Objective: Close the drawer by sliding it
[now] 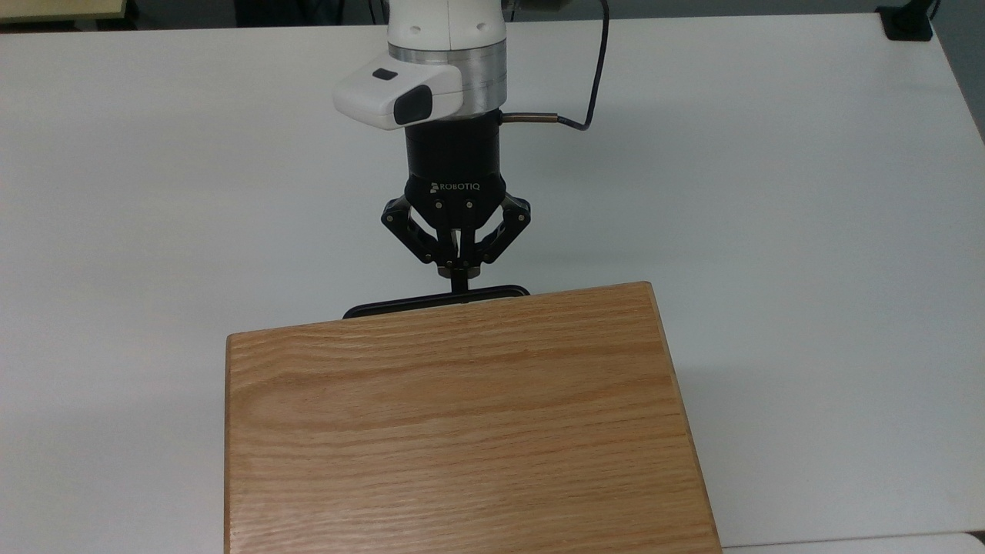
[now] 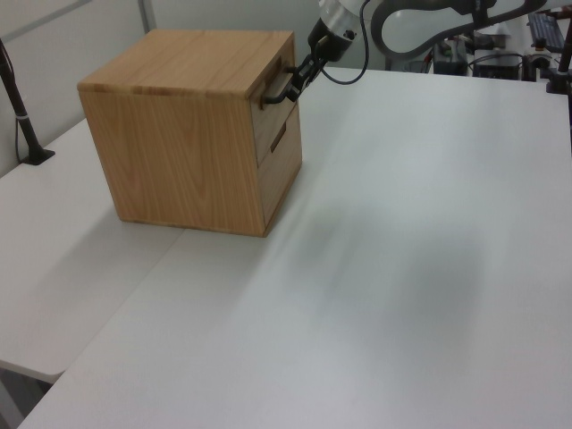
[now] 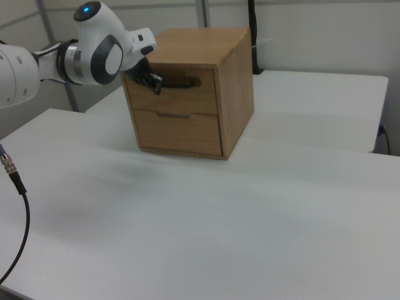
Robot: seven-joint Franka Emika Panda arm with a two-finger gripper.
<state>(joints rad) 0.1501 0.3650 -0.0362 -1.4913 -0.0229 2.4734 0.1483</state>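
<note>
The drawer (image 3: 187,99) sits pushed in, its light-oak front level with the front of the oak cabinet (image 1: 462,423). In the top view the cabinet top hides it, and its slim black bar handle (image 1: 435,302) pokes out past the far edge. My gripper (image 1: 459,282) is shut, fingertips pressed together and touching the middle of that handle. The left view has the gripper (image 2: 295,79) against the handle (image 2: 275,89) at the cabinet's (image 2: 179,152) upper right corner. In the right view the gripper (image 3: 150,81) meets the handle (image 3: 178,82) from the left.
A second drawer front (image 3: 181,131) sits below, also pushed in. The cabinet stands on a white table (image 1: 808,231). A cable (image 1: 592,77) trails from my wrist. A black clamp (image 1: 908,23) sits at the far right corner, and a black pole (image 2: 18,98) at the left view's left.
</note>
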